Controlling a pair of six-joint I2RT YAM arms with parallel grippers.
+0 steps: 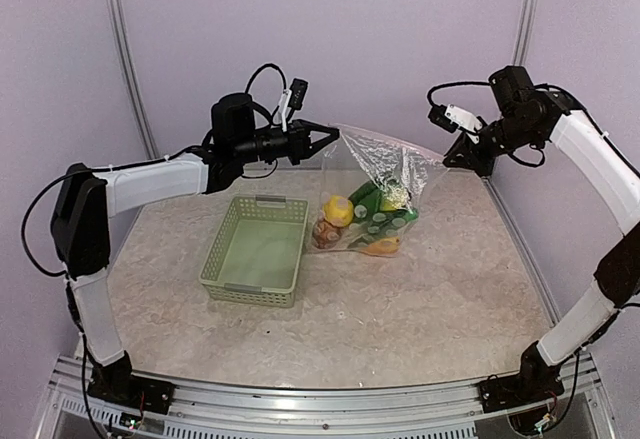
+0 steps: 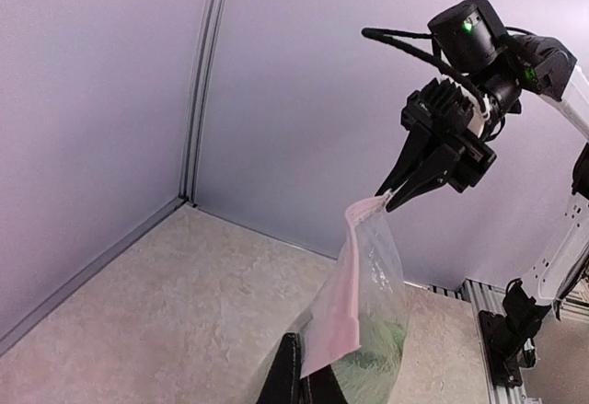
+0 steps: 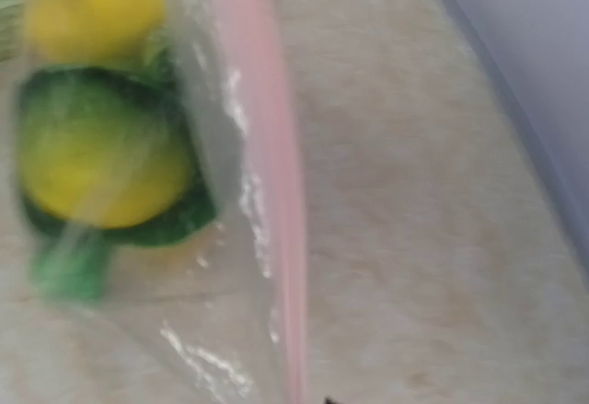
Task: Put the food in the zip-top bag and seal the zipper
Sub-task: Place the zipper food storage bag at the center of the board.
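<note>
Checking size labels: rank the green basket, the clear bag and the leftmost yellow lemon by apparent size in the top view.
1. The green basket and the zip-top bag look about alike; the bag hangs lifted nearer the camera, so unranked.
2. The yellow lemon: clearly smallest.

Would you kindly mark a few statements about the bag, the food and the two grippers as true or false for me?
1. The left gripper and the right gripper each pinch one end of the zip-top bag at its top edge. True.
2. The food lies in the basket. False: it is inside the bag.
3. A yellow lemon shows through the bag. True.
4. In the top view the basket stands right of the bag. False: it stands left of it.
</note>
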